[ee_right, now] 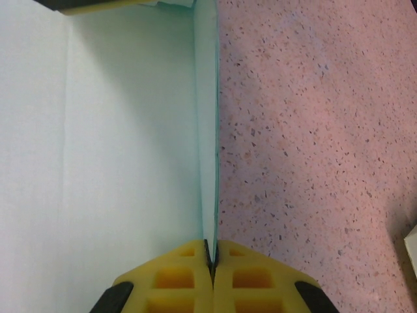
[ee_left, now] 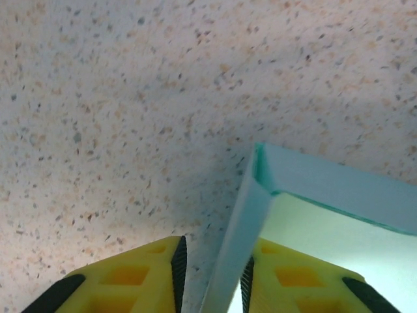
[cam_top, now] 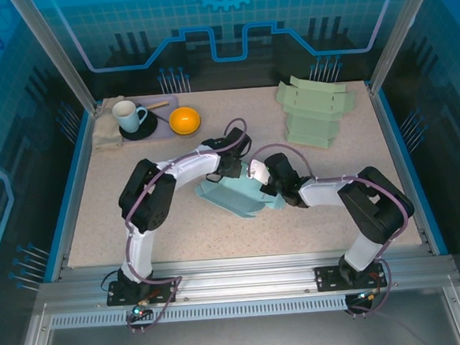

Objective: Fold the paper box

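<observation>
Where the two arms meet at the middle of the worktop [cam_top: 341, 180], a pale teal paper box [cam_top: 236, 197] lies half-formed, its panels partly raised, with both arms bent in over it. On its far side the left hand [cam_top: 231, 166] straddles one upright wall near a corner. From its wrist view the yellow fingers stand apart: the wall runs up close against one black pad [ee_left: 246, 282], and a strip of speckled surface shows between it and the other. The right hand [ee_right: 212, 257] reaches in from the box's right side and is pinched tight on a thin panel edge, pads pressed together with only the card between them. At the back right a stack of flat green blanks [cam_top: 317, 113] sits well apart, while a light blue mug [cam_top: 128, 115], an orange bowl [cam_top: 184, 120] and a folded cloth [cam_top: 107, 132] cluster at the back left.
</observation>
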